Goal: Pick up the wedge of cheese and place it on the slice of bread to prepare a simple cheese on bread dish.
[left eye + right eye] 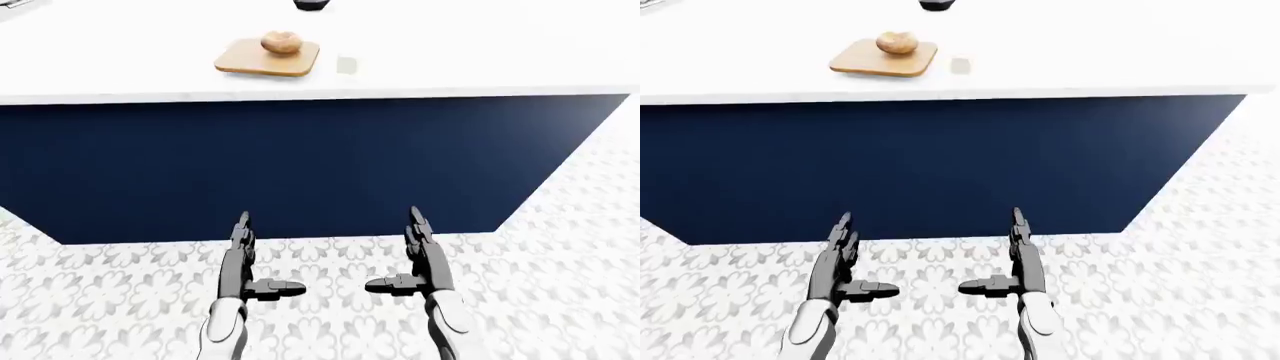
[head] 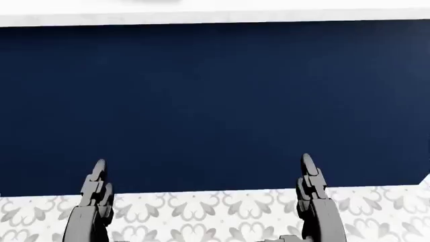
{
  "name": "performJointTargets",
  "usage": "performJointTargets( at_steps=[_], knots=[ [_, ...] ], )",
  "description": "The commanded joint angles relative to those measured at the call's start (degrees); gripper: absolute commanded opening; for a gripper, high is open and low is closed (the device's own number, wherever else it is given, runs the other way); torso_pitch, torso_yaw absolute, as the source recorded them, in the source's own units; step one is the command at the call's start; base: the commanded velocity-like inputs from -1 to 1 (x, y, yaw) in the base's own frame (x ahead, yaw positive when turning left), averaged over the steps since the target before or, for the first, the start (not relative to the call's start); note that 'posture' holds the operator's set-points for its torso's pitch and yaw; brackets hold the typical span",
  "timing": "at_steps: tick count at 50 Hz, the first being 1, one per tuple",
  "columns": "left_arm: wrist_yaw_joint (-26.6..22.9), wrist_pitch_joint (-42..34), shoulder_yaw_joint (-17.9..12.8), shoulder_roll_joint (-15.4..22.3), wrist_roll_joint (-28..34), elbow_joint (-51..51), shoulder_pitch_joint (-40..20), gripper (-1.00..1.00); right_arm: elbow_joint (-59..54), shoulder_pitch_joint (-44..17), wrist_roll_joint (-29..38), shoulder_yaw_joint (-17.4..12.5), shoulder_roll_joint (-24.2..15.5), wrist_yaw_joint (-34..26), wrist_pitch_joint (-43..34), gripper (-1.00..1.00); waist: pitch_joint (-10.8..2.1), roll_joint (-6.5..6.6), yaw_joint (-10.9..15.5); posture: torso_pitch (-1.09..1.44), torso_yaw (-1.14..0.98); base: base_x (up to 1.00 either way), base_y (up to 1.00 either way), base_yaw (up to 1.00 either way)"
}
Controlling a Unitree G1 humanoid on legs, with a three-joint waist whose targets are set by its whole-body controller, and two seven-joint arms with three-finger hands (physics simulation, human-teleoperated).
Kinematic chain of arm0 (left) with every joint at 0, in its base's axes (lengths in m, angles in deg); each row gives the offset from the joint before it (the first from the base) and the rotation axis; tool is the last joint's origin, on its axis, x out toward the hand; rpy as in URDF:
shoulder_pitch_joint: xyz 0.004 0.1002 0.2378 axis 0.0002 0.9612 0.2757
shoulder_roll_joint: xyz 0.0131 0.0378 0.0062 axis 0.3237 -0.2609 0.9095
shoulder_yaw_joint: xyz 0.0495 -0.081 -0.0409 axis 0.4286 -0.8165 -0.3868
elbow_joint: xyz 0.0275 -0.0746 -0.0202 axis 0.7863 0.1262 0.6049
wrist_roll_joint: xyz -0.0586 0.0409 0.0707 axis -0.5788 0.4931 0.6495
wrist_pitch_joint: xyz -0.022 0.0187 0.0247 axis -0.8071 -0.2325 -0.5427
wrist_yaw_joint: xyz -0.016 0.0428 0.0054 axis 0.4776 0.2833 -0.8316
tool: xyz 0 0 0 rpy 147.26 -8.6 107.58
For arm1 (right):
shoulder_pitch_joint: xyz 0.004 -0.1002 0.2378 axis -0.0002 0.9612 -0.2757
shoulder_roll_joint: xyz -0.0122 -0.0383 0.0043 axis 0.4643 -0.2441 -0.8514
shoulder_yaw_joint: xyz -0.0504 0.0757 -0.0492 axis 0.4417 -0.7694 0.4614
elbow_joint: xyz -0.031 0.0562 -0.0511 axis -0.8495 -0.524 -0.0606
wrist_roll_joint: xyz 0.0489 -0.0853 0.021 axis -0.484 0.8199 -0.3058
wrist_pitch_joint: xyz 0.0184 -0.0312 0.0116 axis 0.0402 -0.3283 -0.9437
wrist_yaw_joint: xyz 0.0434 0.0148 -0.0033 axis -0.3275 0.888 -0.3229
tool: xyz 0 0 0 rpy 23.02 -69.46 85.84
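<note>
Both hands, left hand (image 1: 243, 259) and right hand (image 1: 418, 255), hang empty with fingers spread, low above the floor. The pale cheese (image 1: 346, 65) lies on the counter (image 1: 480, 52), far up from them, just right of the board (image 1: 266, 58) with the bread (image 1: 281, 42). The right hand seems a little nearer to it.

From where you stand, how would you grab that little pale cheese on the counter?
The cheese is a small pale piece lying flat on the white counter, just right of the wooden cutting board. Probably come down from above and pinch its two side edges. Either open robot hand hangs low, so step closer first.
</note>
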Motion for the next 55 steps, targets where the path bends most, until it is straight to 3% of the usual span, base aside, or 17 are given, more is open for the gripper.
performJointTargets(
  at_steps=[1,3,4,5,7,8,15,22,28,33,41,45,46,49,52,53,55],
  knots=[
    [0.14,4.22,0.04,0.31,0.42,-2.51,-3.13,1.00,2.43,-3.10,0.20,-0.10,-0.51,-0.17,3.69,1.00,-0.05,-0.45,-0.12,0.00,0.00,0.00,0.00,0.00],
    [0.21,4.32,0.00,0.32,0.51,-1.71,-3.65,1.00,1.65,-3.62,0.41,-0.08,-0.54,-0.20,3.87,1.00,-3.51,-0.05,0.40,0.00,0.00,0.00,0.00,0.00],
    [0.04,3.77,-0.02,0.24,0.12,-2.49,-3.33,1.00,1.47,-3.65,0.40,-0.22,-0.59,-0.19,4.01,1.00,-3.02,-0.07,0.39,0.00,0.00,0.00,0.00,0.00],
    [0.07,4.01,-0.09,0.35,0.24,-2.47,-3.22,1.00,2.14,-3.38,0.34,-0.16,-0.52,-0.24,3.66,1.00,-1.07,-0.37,0.34,0.00,0.00,0.00,0.00,0.00],
    [0.05,4.27,0.06,0.38,0.61,-2.53,-2.94,1.00,2.72,-2.88,0.96,0.31,-0.40,-0.25,4.10,1.00,-4.01,-0.46,0.39,0.00,0.00,0.00,0.00,0.00],
    [-0.10,4.25,0.12,0.35,0.59,-2.60,-2.81,1.00,1.77,-3.24,0.83,0.08,-0.50,-0.41,4.72,1.00,-4.28,-0.45,0.42,0.00,0.00,0.00,0.00,0.00],
    [-0.18,4.97,-0.11,0.36,0.35,-1.45,-3.32,1.00,2.43,-3.12,1.88,0.54,-0.37,-0.26,4.18,1.00,-4.63,-0.26,0.44,0.00,0.00,0.00,0.00,0.00],
    [2.29,3.32,0.70,0.23,4.52,-9.79,-0.76,1.00,4.68,-4.04,8.81,2.89,-0.19,1.55,3.01,1.00,-5.21,-0.19,0.33,0.00,0.00,0.00,0.00,0.00],
    [0.01,-6.19,-0.99,0.91,3.66,-24.55,-1.08,1.00,20.63,-6.35,7.66,2.65,0.56,0.95,-10.47,1.00,-5.38,-0.09,0.50,0.00,0.00,0.00,0.00,0.00],
    [0.35,-18.33,-4.44,3.89,4.52,-33.62,-9.15,1.00,27.69,-14.23,9.38,0.63,-1.82,2.69,-21.58,1.00,-5.25,0.05,0.52,0.00,0.00,0.00,0.00,0.00],
    [0.01,-38.16,-8.79,9.14,1.94,-44.89,-24.46,1.00,35.09,-23.35,7.49,-3.84,-5.74,-1.36,-33.35,1.00,-4.83,0.02,0.46,0.00,0.00,0.00,0.00,0.00],
    [0.39,-48.91,-10.28,13.85,-0.34,-51.10,-33.40,1.00,42.77,-32.12,5.61,-7.82,-10.10,-1.04,-43.78,1.00,-4.30,0.14,0.46,0.00,0.00,0.00,0.00,0.00],
    [0.46,-51.51,-10.92,14.64,-1.12,-52.16,-35.71,1.00,44.99,-35.12,3.12,-10.42,-10.27,-0.31,-47.07,1.00,-3.95,0.14,0.48,0.00,0.00,0.00,0.00,0.00],
    [1.17,-59.44,-13.14,18.03,-4.05,-54.42,-42.73,1.00,47.96,-41.58,-0.15,-12.97,-16.18,-0.05,-54.57,1.00,-3.26,0.14,0.60,0.00,0.00,0.00,0.00,0.00],
    [1.21,-66.20,-17.01,21.80,-8.33,-54.96,-49.79,1.00,47.85,-45.59,-0.47,-11.50,-21.71,-1.12,-58.23,1.00,-2.65,0.02,0.57,0.00,0.00,0.00,0.00,0.00],
    [1.39,-69.71,-19.92,22.16,-10.87,-55.41,-52.83,1.00,48.12,-47.48,-0.73,-11.62,-22.97,-1.85,-59.58,1.00,-2.47,0.00,0.51,0.00,0.00,0.00,0.00,0.00],
    [1.97,-74.85,-24.07,24.94,-15.26,-55.95,-57.58,1.00,50.10,-52.58,-3.42,-14.09,-23.36,-2.77,-64.45,1.00,-2.30,-0.04,0.37,0.00,0.00,0.00,0.00,0.00]
  ],
)
